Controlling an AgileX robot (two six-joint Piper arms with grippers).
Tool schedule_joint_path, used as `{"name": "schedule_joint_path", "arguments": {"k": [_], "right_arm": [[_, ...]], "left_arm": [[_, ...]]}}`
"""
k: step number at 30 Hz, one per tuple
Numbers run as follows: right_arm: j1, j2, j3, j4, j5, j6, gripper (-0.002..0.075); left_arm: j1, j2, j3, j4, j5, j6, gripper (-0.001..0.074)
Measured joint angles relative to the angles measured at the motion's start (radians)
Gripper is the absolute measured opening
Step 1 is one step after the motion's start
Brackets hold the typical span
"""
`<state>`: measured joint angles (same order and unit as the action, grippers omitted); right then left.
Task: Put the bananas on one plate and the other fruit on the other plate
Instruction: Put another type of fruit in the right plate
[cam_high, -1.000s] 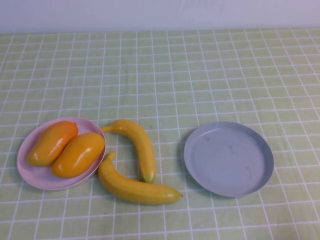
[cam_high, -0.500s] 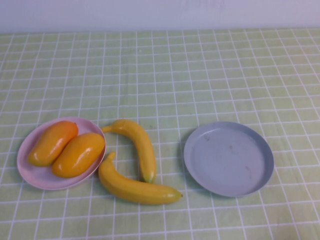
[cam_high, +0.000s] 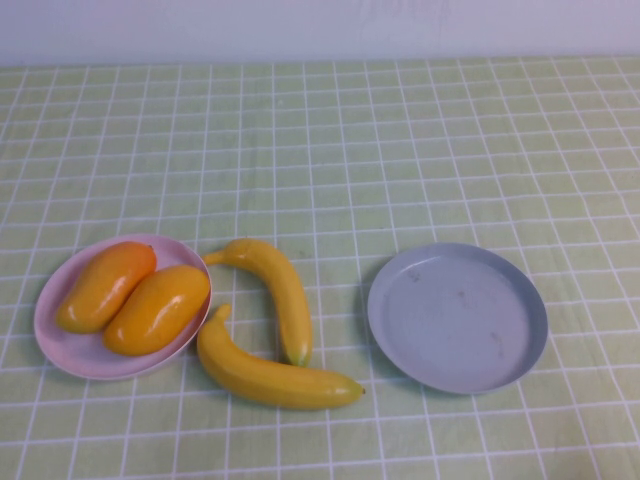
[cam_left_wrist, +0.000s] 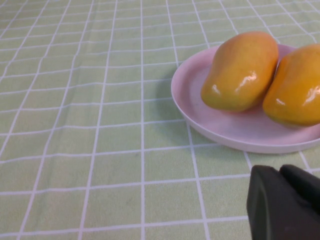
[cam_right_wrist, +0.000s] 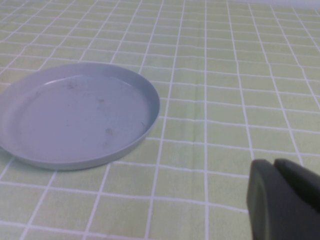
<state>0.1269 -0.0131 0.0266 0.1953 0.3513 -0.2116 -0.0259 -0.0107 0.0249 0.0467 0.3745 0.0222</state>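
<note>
High view: two mangoes (cam_high: 135, 297) lie side by side on the pink plate (cam_high: 75, 352), long axes slanting from near-left to far-right. Two bananas (cam_high: 270, 340) rest on the checked worktop (cam_high: 400, 150) between that plate and the bare grey plate (cam_high: 457, 317), one running near-to-far, one crosswise. Left hand (cam_left_wrist: 285, 202) sits near the pink plate, right hand (cam_right_wrist: 285, 200) near the grey; both are closed.

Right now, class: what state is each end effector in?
Left end effector: beside the pink plate, closed.
Right end effector: near the grey plate, closed.
</note>
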Motion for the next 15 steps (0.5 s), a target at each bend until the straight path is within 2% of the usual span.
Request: {"name": "schedule_joint_path", "arguments": {"k": [8, 11, 15], "right_arm": [[0.000, 0.000, 0.000, 0.018, -0.053, 0.000, -0.0016], [0.000, 0.000, 0.000, 0.128, -0.148, 0.000, -0.0016], [0.000, 0.000, 0.000, 0.361, -0.298, 0.000, -0.0015]], "left_arm": [[0.000, 0.000, 0.000, 0.000, 0.002, 0.000, 0.0002], [0.000, 0.000, 0.000, 0.000, 0.002, 0.000, 0.0002], [0.000, 0.000, 0.000, 0.000, 0.002, 0.000, 0.0002]]}}
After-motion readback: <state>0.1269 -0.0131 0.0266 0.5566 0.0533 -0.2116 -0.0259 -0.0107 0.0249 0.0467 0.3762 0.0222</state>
